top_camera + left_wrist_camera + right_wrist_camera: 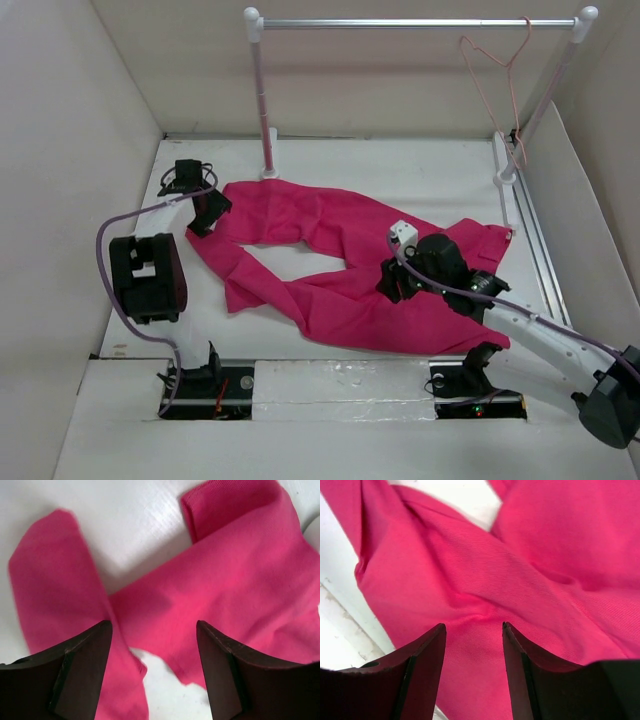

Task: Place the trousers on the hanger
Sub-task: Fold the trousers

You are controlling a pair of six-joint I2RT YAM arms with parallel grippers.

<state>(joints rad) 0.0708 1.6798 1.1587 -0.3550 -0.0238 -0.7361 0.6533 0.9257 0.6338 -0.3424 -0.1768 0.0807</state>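
Observation:
The magenta-pink trousers (340, 270) lie crumpled flat on the white table, legs bent in a loop. The pale pink wire hanger (497, 75) hangs by its hook from the right end of the silver rail at the back. My left gripper (208, 213) is open just above the trousers' left end; its wrist view shows pink cloth (240, 580) and bare table between the fingers (85, 665). My right gripper (392, 282) is open low over the middle of the trousers (485, 585), with nothing held between its fingers (425, 665).
The silver rail (420, 22) on white posts (262, 95) spans the back. White walls enclose the table (400, 165) on the left, back and right. A metal track (535, 235) runs along the right side.

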